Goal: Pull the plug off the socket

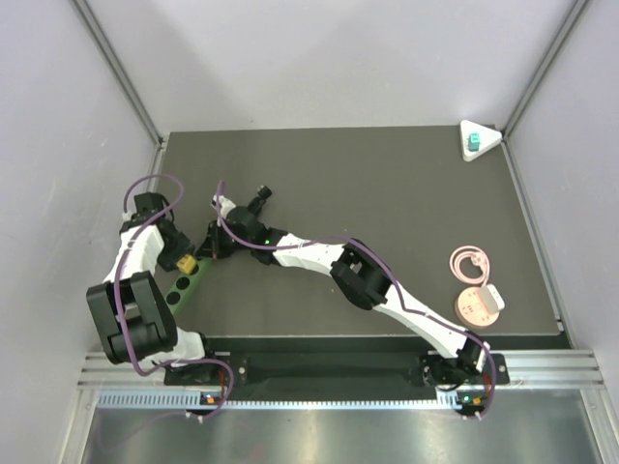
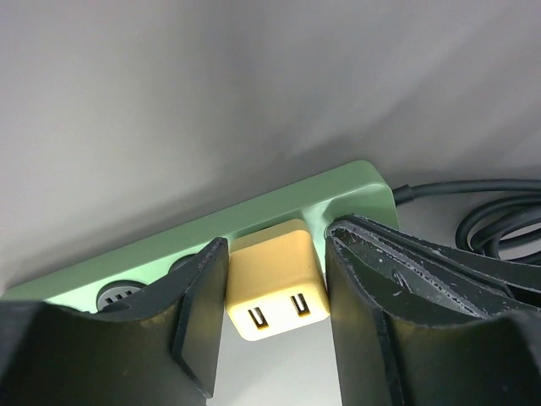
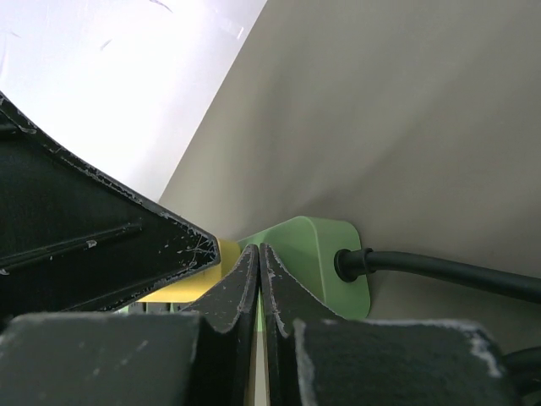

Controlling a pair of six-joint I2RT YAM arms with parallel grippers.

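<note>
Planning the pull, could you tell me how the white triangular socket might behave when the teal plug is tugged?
The socket looks small and loose on the table, so probably light and apt to lift with the plug. Its low, flat shape should resist tipping.

small teal cube plug: 1
flat white triangular plastic socket: 1
small yellow cube plug: 1
green power strip: 1
round pink disc: 1
small white cube: 1
pink coiled cord: 1
</note>
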